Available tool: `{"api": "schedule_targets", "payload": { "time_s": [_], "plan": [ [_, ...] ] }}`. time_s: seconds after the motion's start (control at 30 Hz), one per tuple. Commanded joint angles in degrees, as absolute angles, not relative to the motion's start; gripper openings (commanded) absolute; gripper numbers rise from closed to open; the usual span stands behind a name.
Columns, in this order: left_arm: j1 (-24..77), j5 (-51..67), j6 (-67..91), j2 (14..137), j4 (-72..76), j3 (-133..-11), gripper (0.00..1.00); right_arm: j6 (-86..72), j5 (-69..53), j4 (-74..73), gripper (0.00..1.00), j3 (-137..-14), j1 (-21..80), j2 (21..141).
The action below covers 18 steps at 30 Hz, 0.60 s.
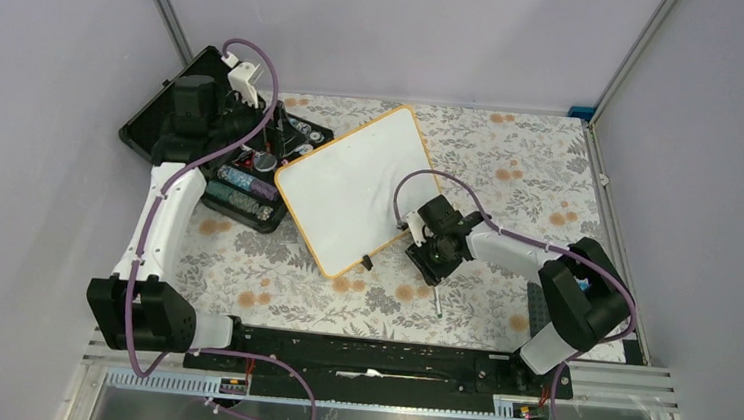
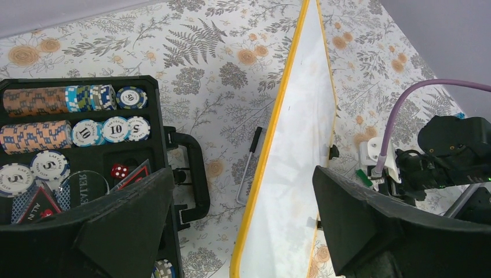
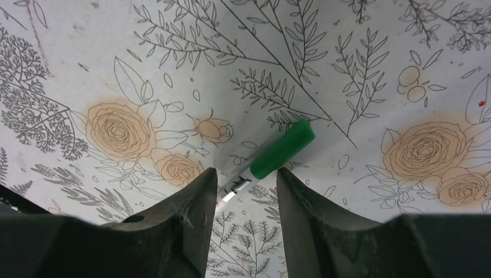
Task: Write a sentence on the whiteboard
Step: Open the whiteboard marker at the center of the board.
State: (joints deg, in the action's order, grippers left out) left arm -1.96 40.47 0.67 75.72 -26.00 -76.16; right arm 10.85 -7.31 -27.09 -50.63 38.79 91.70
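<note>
Whiteboard (image 1: 350, 183): bare, just left of right gripper.
Right gripper (image 3: 248, 179): half-open, fingers either side of the green-capped marker (image 3: 278, 152); hold unclear.
Left gripper (image 2: 242, 174): wide open, empty, beyond whiteboard's left edge.

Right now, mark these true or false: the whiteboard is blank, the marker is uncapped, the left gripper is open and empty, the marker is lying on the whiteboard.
1. The whiteboard is blank: true.
2. The marker is uncapped: false; its green cap is on.
3. The left gripper is open and empty: true.
4. The marker lies on the whiteboard: false; it lies on the floral tablecloth, between the fingers of the right gripper.
</note>
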Motion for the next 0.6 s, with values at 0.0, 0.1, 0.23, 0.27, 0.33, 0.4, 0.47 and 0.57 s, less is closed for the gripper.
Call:
{"api": "schedule_targets", "payload": {
  "time_s": [0.0,0.1,0.23,0.27,0.33,0.4,0.47,0.57],
  "plan": [
    [-0.40,36.86,0.45,74.38,-23.10,-77.77,0.99,11.30,-2.22,-26.34,0.47,-52.53,39.36,93.71],
    [0.82,34.59,0.44,75.02,-23.69,-78.44,0.99,11.51,-0.56,-25.98,0.41,-52.94,39.34,94.79],
    [2.38,34.34,-1.14,75.60,-24.84,-79.37,0.99,12.22,-0.65,-26.27,0.18,-53.27,38.93,93.77],
    [2.57,34.75,-1.46,75.85,-25.47,-79.86,0.99,12.32,-1.52,-26.61,0.11,-53.50,38.31,93.12],
    [2.87,36.76,-2.59,76.68,-27.36,-81.34,0.99,12.93,-4.39,-27.68,0.02,-54.19,37.02,91.26],
    [3.18,40.29,-4.83,77.43,-29.89,-82.98,0.99,13.36,-8.51,-28.66,0.00,-54.95,35.55,88.39],
    [3.78,45.28,-8.84,77.70,-32.91,-84.51,0.99,14.61,-13.09,-29.90,0.00,-56.55,34.45,84.74],
    [6.45,47.59,-14.80,77.92,-38.30,-87.53,0.99,14.46,-19.42,-31.41,0.00,-60.80,32.72,79.39]
  ]
}}
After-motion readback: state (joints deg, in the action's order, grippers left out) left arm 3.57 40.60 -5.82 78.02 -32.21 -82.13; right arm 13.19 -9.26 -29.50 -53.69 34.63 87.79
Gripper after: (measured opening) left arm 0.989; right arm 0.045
